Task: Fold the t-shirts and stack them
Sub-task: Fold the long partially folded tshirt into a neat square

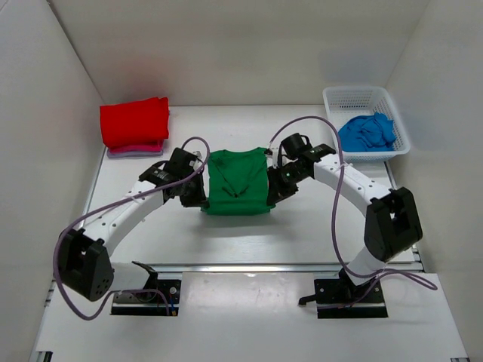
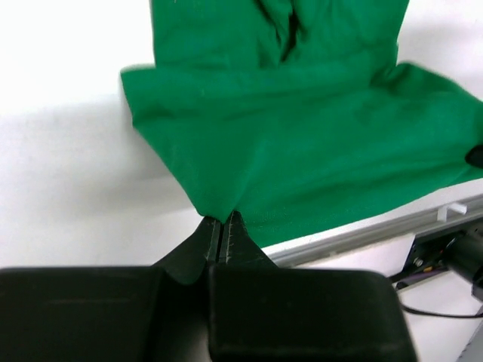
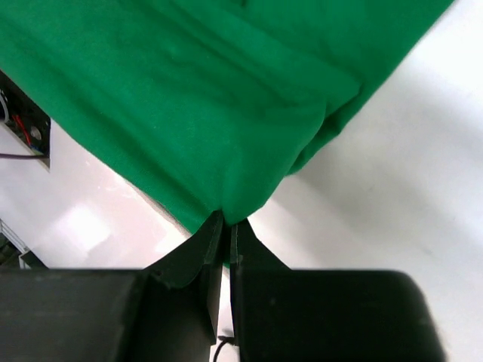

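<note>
A: Where is the green t-shirt (image 1: 238, 183)?
B: Around the middle of the table (image 1: 317, 226), partly folded, with its folded-in sides forming a V on its upper face. It is stretched between the 2 grippers. A shadow lies on the table just on its near side, so it looks lifted off the surface.
A: How is it gripped?
B: The left gripper (image 2: 224, 222) has its jaws pressed together on 1 corner of the green cloth, and the fabric fans out from the fingertips. The right gripper (image 3: 226, 224) pinches a bunched fold at the opposite side in the same way.
A: And the other shirts?
B: The red t-shirt (image 1: 134, 121) lies folded at the far left of the table, on top of the pink t-shirt (image 1: 134, 151), of which only a thin edge shows. The blue t-shirt (image 1: 367, 132) is crumpled inside the white mesh basket (image 1: 355, 96) at the far right, well apart from the green t-shirt.
A: The arms?
B: The left arm (image 1: 128, 207) reaches in to the shirt's left side, and the right arm (image 1: 351, 181) to its right.
</note>
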Robot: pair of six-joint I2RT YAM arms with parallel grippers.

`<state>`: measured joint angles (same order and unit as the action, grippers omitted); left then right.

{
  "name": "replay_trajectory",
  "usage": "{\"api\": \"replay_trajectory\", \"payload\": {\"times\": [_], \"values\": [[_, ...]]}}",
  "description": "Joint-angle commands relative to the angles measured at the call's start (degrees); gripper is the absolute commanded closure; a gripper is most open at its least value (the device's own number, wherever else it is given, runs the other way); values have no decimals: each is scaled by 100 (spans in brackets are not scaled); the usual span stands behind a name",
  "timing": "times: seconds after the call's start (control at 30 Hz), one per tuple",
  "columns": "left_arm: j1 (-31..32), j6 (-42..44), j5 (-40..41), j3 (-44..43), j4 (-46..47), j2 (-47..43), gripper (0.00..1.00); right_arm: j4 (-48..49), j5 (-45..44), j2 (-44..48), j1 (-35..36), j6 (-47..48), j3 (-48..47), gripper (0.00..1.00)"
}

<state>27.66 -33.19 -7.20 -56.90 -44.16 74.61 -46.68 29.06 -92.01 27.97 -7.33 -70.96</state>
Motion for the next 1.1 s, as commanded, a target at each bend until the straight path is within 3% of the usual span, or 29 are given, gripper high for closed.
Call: {"api": "replay_trajectory", "payload": {"times": [0.0,0.13,0.8,1.07], "values": [[-208,225,-79,-312,258,194,100,-254,29,-230,-203,294,-418,100],[-366,278,-404,-532,452,660,100,-377,30,-582,-406,478,-805,100],[-903,515,-501,-1771,690,1811,100,-949,-163,-2206,-722,689,-3186,100],[-973,437,-554,-1684,1049,2286,100,-703,-138,-2804,-854,689,-3530,100]]}}
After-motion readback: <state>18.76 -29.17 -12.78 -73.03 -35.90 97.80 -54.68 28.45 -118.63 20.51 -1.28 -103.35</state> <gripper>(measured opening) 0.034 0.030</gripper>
